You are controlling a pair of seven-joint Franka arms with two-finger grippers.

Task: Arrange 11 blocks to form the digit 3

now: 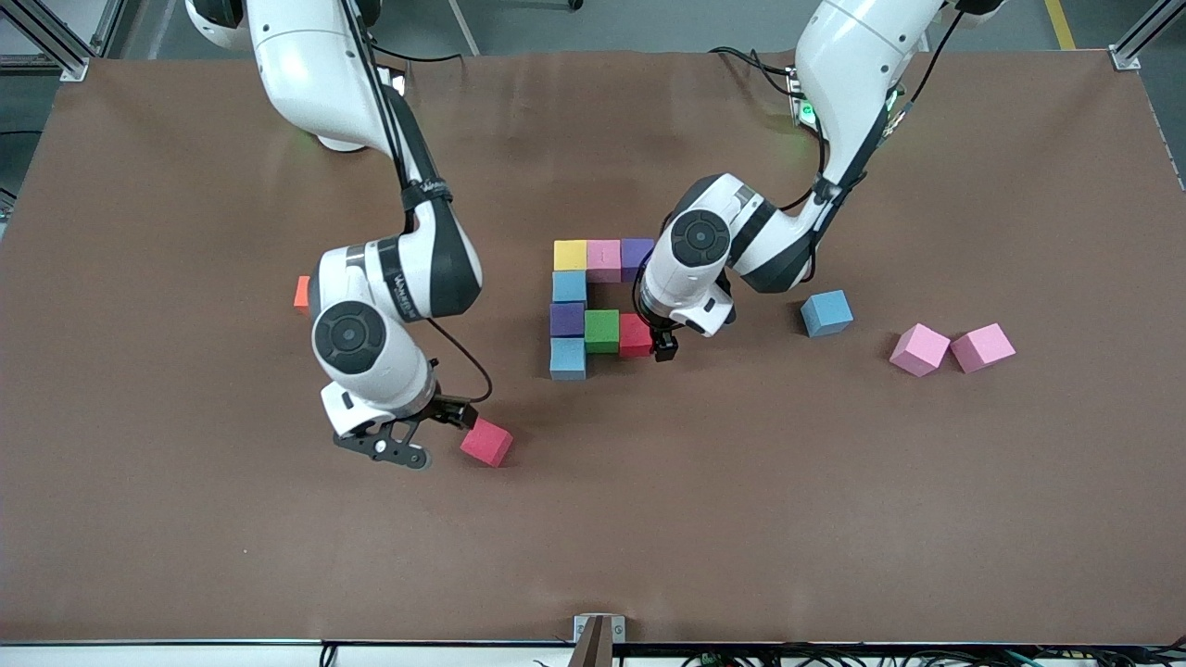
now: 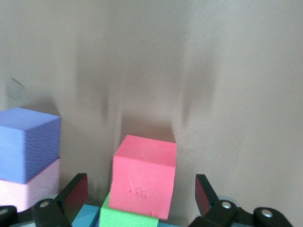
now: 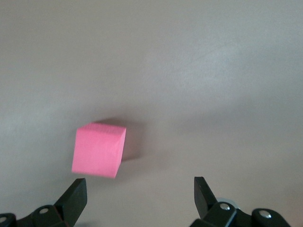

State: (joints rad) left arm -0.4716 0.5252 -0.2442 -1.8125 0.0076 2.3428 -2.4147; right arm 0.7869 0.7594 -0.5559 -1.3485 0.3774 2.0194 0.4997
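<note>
Beside right gripper [image 1: 443, 428]: loose red block [image 1: 486, 442].

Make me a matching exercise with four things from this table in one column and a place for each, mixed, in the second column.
Things:
1. green foam cube
2. yellow foam cube
3. loose red foam cube
4. small orange cube

Places:
A. at the corner of the pattern, beside a pink cube
B. in front of the open right gripper
C. alone, toward the right arm's end of the table
D. between a purple cube and the red cube under the open left gripper

Pairs: 1-D, 2-A, 3-B, 4-C
</note>
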